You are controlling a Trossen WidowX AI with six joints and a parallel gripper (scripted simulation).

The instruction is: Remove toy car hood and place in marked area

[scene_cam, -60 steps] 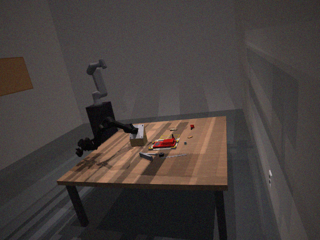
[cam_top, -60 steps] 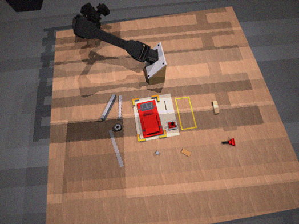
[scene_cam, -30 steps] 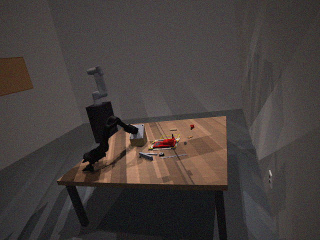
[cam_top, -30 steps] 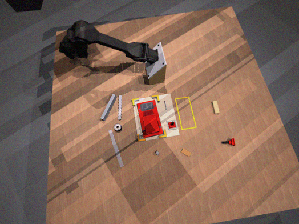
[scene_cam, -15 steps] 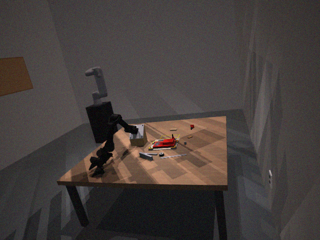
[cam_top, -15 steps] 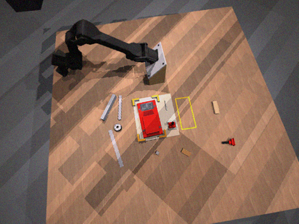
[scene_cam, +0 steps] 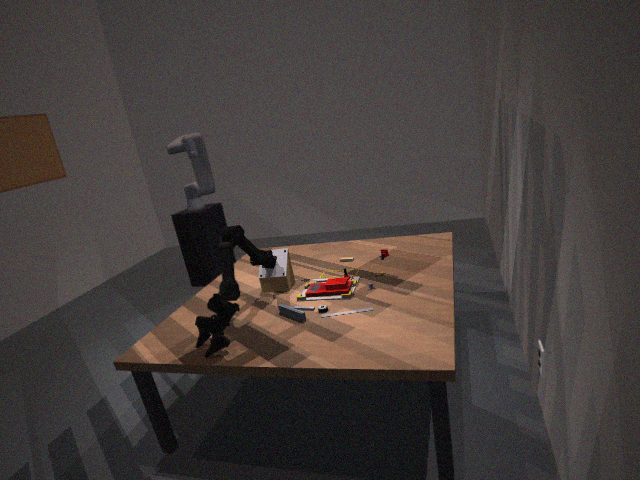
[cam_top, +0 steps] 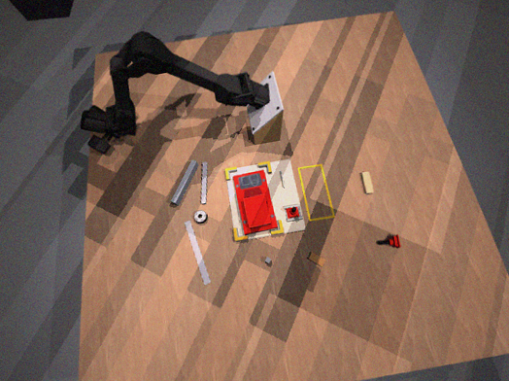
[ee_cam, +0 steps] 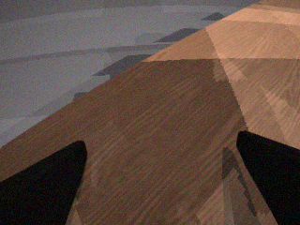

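One red toy car (cam_top: pixel 254 203) (scene_cam: pixel 329 291) lies well apart from the open, empty hand (cam_top: pixel 92 132) (scene_cam: pixel 203 350) (ee_cam: pixel 161 142), toward four o'clock seen from above.

Wooden table (cam_top: pixel 364 291) (scene_cam: pixel 392 346) (ee_cam: pixel 155 103) under scattered small parts (cam_top: pixel 196 252) (scene_cam: pixel 346 312)

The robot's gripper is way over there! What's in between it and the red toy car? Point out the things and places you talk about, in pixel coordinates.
In the top view, a grey bar (cam_top: pixel 184 182) (scene_cam: pixel 292 313) and a thin pale strip (cam_top: pixel 204 183) (scene_cam: pixel 304 308) lie between them.
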